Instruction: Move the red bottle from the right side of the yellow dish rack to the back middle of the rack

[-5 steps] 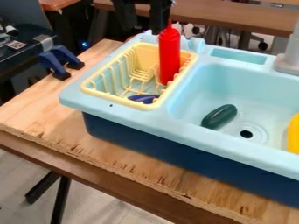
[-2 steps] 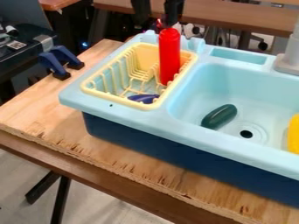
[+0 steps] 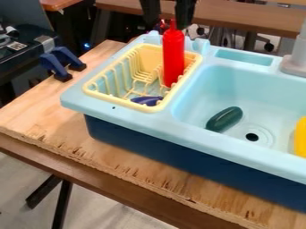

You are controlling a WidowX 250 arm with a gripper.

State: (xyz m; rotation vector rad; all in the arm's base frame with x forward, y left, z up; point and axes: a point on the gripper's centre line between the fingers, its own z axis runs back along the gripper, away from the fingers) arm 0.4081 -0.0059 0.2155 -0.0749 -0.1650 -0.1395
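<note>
The black gripper (image 3: 168, 20) hangs at the top edge of the view, open, its two fingers standing apart above the rack. Just beneath it is the pointed tip of a red bottle (image 3: 173, 58), which stands upright in the right part of a pale yellow dish rack (image 3: 99, 95). A dark blue object (image 3: 147, 100) lies at the rack's near end. In the light blue sink (image 3: 206, 89), a dark green oval object (image 3: 224, 119) rests on the basin floor, left of the drain.
A yellow object (image 3: 300, 137) sits at the basin's right side, cut by the view's edge. The grey faucet base (image 3: 295, 65) rises at the upper right. Blue clamps (image 3: 61, 64) grip the wooden board (image 3: 108, 165) at its back left.
The gripper has moved a little to the right, and its fingers now hang on either side of the bottle's tip. The bottle and the other objects have stayed in place.
</note>
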